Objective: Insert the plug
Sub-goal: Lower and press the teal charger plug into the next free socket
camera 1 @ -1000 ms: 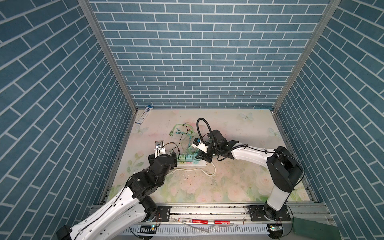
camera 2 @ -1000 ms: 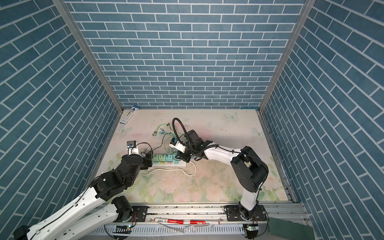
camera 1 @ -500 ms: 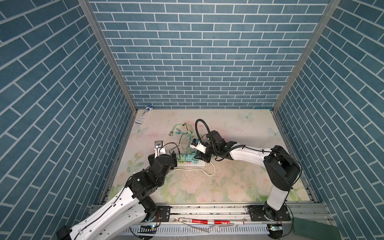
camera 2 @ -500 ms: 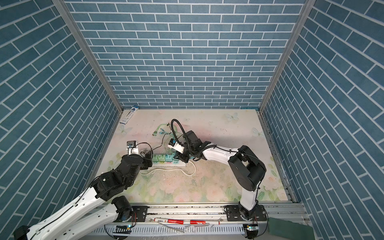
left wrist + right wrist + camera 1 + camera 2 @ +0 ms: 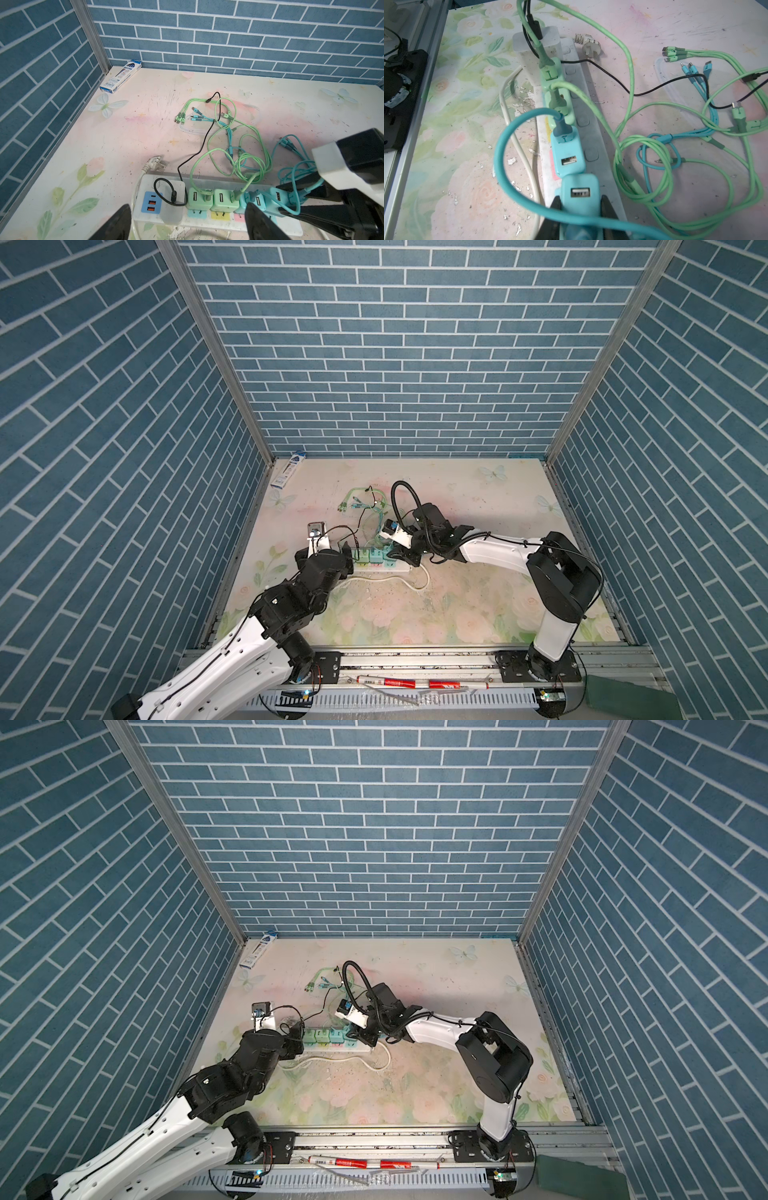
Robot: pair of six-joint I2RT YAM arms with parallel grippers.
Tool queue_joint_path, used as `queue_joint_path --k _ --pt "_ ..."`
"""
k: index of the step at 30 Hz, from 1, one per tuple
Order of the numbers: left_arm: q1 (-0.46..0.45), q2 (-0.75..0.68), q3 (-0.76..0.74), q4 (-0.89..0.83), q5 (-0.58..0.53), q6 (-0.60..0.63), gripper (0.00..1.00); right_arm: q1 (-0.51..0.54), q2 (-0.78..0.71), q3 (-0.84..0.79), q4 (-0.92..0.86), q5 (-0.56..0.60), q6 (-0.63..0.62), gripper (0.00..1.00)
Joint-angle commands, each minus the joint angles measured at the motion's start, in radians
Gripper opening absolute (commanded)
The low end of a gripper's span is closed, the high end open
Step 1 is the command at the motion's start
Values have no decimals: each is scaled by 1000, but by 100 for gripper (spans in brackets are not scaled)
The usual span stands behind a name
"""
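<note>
the cell was bright, lit softly and evenly from overhead in both top views. the wide lens stretched the brick walls (image 5: 415,364) toward the edges. the floral tabletop (image 5: 478,497) looked pale, nearly washed out, with only faint shadows under the arms. in the left wrist view the power strip (image 5: 224,224) cast a thin shadow along its far side, and the left gripper (image 5: 187,205) showed as dark, blurred wedges. in the right wrist view the blue charger plug (image 5: 580,187) in the right gripper (image 5: 580,198) was soft, the blue cable (image 5: 500,162) nearest the lens blurred, the farther cables sharp.
</note>
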State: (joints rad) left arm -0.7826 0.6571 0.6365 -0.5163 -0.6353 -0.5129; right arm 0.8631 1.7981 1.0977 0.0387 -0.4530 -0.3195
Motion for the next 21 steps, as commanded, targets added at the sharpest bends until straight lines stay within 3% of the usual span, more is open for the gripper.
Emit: queue_joint_path --k 1,11,21 --pt "6 -1 -20 -10 -11 -6 86 10 -9 -36 59 -25 -39 0" --pt "6 -12 -31 -8 -12 -9 86 21 6 -89 72 -37 -112 0" --pt "7 -8 -36 -1 -14 -9 86 37 9 -95 59 -39 -108 0"
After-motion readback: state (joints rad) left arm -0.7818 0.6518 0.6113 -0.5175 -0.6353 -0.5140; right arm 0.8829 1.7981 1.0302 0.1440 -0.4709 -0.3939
